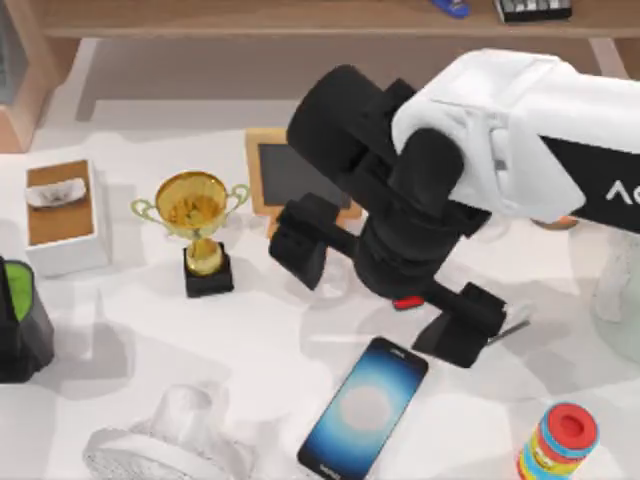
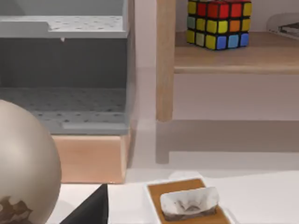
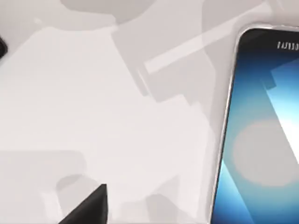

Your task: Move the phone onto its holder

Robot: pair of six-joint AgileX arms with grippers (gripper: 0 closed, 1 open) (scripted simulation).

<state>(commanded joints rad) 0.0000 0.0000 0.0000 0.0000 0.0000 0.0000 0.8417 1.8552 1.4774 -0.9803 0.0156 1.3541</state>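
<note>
The phone (image 1: 365, 410) lies flat on the white table near the front edge, its screen glowing blue with a pale round centre; it is also in the right wrist view (image 3: 261, 130). My right gripper (image 1: 380, 290) hangs open over the table's middle, just behind the phone and not touching it. One of its black fingertips (image 3: 91, 205) shows beside the phone. A small red object (image 1: 405, 302) peeks out under that gripper. The holder is partly hidden behind my right arm. My left gripper is parked off to the left, open, with one fingertip (image 2: 88, 210) showing.
A gold trophy (image 1: 195, 225), a wood-framed slate (image 1: 285, 175) and a tissue box (image 1: 60, 210) stand at the back left. A black-and-green object (image 1: 15, 320) is at the left edge. A white fan (image 1: 170, 440), a striped cylinder (image 1: 560, 440) and a clear bottle (image 1: 615, 280) sit in front and right.
</note>
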